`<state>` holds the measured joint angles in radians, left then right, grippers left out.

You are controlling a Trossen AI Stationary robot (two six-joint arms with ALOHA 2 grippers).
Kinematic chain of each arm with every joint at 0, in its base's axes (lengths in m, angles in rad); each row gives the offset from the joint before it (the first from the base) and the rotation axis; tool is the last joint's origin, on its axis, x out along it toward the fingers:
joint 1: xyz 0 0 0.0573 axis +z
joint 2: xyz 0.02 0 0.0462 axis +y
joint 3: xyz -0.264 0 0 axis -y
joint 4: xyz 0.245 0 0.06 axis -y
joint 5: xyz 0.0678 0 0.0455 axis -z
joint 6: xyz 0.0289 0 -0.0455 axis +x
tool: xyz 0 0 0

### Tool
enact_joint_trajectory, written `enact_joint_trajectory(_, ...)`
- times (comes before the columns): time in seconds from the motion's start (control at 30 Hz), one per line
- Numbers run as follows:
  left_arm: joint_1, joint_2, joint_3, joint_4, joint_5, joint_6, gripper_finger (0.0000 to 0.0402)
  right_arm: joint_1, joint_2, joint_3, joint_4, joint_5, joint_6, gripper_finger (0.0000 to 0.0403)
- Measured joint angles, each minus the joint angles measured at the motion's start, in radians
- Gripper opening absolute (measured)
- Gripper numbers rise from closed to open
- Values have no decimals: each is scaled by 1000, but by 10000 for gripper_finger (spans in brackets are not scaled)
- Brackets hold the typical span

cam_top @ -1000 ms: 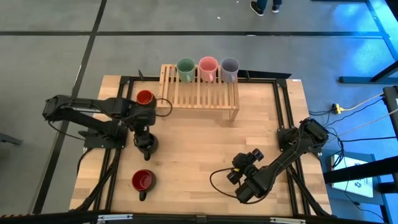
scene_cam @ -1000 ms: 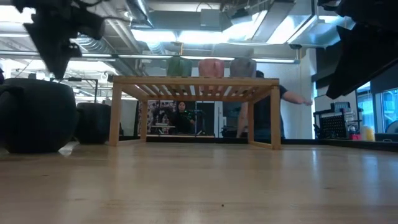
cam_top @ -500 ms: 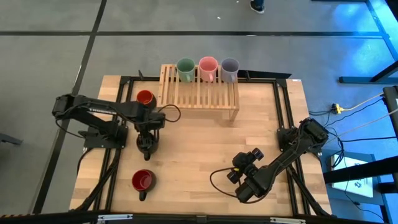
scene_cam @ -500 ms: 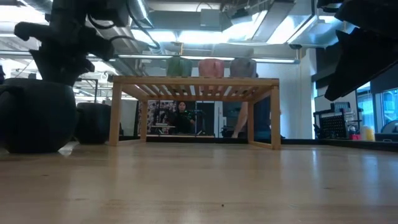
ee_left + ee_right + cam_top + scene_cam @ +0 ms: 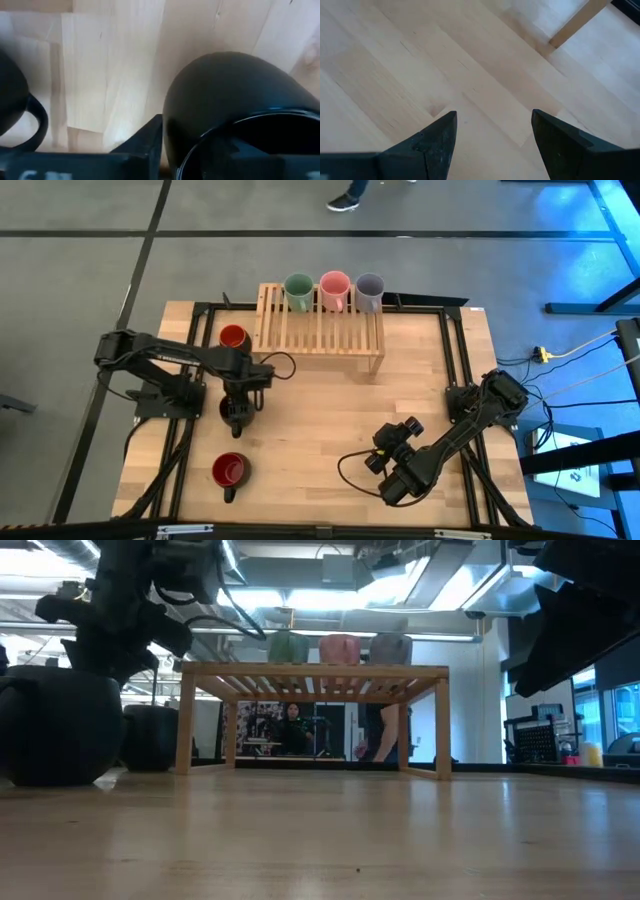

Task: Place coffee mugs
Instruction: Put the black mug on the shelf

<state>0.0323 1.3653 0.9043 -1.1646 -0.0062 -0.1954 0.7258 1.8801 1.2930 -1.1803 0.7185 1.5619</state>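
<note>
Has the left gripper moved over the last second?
Yes. The left gripper has moved down, staying over the black mug.

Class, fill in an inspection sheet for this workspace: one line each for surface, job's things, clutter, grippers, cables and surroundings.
Surface: wooden table, bare at the middle.
Job's things: green mug, pink mug and lavender mug at the back edge of the slatted rack; orange-red mug left of the rack; black mug and dark red mug on the table.
Clutter: nothing seen.
Grippers: left gripper over the black mug, one finger outside its wall; right gripper open above bare wood at the front right.
Cables: black loops beside each arm; a yellow plug on the floor at right.
Surroundings: a person's shoe behind the table; people beyond the rack in the low view.
</note>
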Motion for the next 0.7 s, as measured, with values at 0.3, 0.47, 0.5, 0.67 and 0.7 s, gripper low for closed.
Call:
enact_joint_trajectory(0.3,-2,13,-1,4,29,-44,12,0,0,0,8,24,0,243)
enact_joint_trajectory(0.47,-2,10,40,-14,87,-149,9,-1,-21,0,51,77,-25,243)
enact_joint_trajectory(0.5,-5,9,63,-8,102,-174,9,-4,-35,0,63,92,-30,243)
enact_joint_trajectory(0.67,-20,8,197,-1,103,-272,9,-14,-158,0,29,260,-7,243)
enact_joint_trajectory(0.7,-21,7,224,14,104,-287,9,-19,-193,0,23,300,-7,243)
